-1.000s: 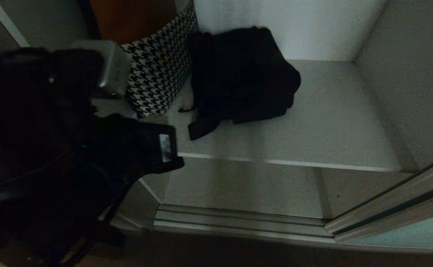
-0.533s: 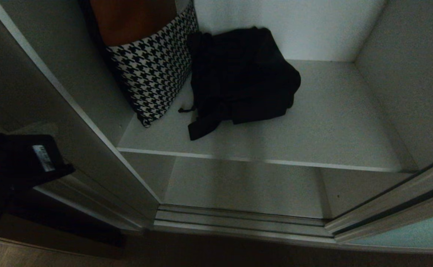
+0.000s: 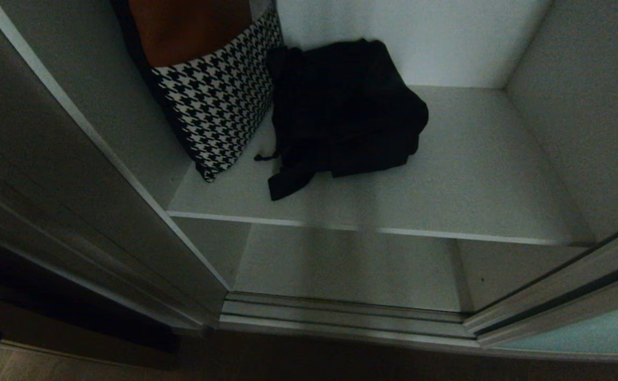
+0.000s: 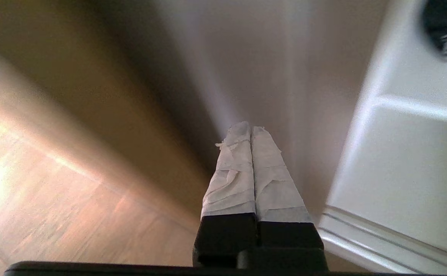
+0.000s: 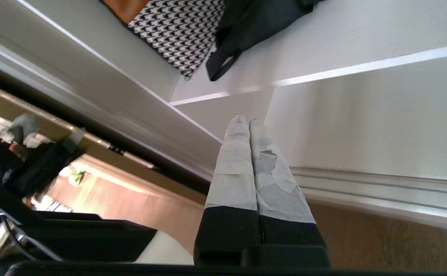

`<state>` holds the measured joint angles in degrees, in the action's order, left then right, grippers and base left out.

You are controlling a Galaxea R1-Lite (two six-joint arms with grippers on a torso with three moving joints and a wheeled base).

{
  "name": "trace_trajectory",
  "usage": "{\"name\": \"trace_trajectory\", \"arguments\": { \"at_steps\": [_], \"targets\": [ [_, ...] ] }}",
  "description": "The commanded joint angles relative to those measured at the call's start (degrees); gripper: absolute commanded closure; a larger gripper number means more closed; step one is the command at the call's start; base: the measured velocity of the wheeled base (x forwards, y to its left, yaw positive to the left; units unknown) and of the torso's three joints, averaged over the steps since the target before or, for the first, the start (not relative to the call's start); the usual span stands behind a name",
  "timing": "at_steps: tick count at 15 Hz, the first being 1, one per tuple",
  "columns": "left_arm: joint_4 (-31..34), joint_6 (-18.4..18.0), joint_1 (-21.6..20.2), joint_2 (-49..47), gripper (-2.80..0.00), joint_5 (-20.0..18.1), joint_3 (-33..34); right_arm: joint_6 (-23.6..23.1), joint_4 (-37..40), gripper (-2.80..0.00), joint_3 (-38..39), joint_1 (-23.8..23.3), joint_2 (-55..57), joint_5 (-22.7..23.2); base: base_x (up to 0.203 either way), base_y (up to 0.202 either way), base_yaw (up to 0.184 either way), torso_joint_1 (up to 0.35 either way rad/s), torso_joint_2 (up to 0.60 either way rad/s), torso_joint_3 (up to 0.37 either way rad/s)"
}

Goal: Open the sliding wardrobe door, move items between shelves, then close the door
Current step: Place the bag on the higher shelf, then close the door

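Note:
The black fabric bundle [image 3: 340, 111] lies on the upper white shelf [image 3: 473, 185], its straps trailing toward the front edge; it also shows in the right wrist view [image 5: 246, 30]. A lower shelf [image 3: 351, 264] sits beneath. The sliding wardrobe door [image 3: 579, 338], teal glass in a silver frame, stands slid to the right and leaves the opening bare. My left gripper [image 4: 250, 128] is shut and empty, low outside the wardrobe by its left side panel. My right gripper [image 5: 244, 119] is shut and empty, in front of the lower compartment. Neither gripper shows in the head view.
A black-and-white houndstooth cushion [image 3: 218, 106] leans against the left inner wall beside the bundle, with an orange-brown upper panel. The silver floor track [image 3: 340, 317] runs along the wardrobe's front. A wooden floor [image 4: 54, 214] lies to the left.
My left arm, which filled the left of the head view, has drawn back down and left until only a dark tip shows at the bottom-left corner. The bundle has not moved.

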<state>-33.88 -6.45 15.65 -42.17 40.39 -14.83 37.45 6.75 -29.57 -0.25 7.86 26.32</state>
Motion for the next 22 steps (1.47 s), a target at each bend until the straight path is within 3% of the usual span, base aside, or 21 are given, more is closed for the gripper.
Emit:
{"name": "trace_trajectory", "arguments": {
  "at_steps": [1,3,6,9,12,13,15,18,19,22],
  "targets": [
    [-0.7,0.0,-3.0,8.1,0.0,-0.1,4.9,0.2,0.0,0.0,1.2,-0.1,-2.3,0.4,0.0,0.0,0.0,0.0,0.0,0.0],
    [-1.1,0.1,-7.2,12.0,0.0,-0.4,9.7,0.5,-0.2,0.0,3.5,0.0,-2.8,-0.2,0.0,0.0,0.0,0.0,0.0,0.0],
    [0.7,0.2,-9.8,18.5,0.0,-0.5,14.6,1.1,-0.2,0.0,7.0,0.0,-5.0,-1.5,0.0,0.0,0.0,0.0,0.0,0.0],
    [16.6,5.4,-10.8,24.0,0.0,-0.7,14.2,1.1,-0.5,0.0,8.7,0.0,-5.0,-1.5,0.0,0.0,0.0,0.0,0.0,0.0],
    [16.5,4.0,-13.5,27.5,0.0,-2.6,14.6,1.3,-0.5,0.0,9.4,0.0,-5.2,-1.7,0.0,0.0,0.0,0.0,0.0,0.0],
    [19.0,3.3,-13.8,32.0,0.0,-5.9,14.6,1.2,-0.5,0.0,10.7,0.0,-5.7,-2.3,0.0,0.0,0.0,0.0,0.0,0.0],
    [25.4,0.6,-14.3,40.6,0.0,-18.1,13.8,0.7,-1.5,0.0,12.9,0.1,-6.6,-2.6,0.0,0.0,0.0,0.0,0.0,0.0],
    [31.2,-1.1,-14.7,42.3,0.0,-37.7,13.4,0.6,-2.2,0.0,14.7,0.0,-7.3,-2.4,0.0,0.0,0.0,0.0,0.0,0.0],
    [32.6,-0.4,-14.7,42.2,0.0,-41.6,14.6,0.6,-2.2,0.0,14.7,0.0,-7.4,-2.2,0.0,0.0,0.0,0.0,0.0,0.0],
    [33.9,3.1,-14.7,42.2,0.0,-41.4,14.6,0.4,-2.3,0.0,14.8,0.0,-7.8,-2.2,0.0,0.0,0.0,0.0,0.0,0.0]
  ]
}}
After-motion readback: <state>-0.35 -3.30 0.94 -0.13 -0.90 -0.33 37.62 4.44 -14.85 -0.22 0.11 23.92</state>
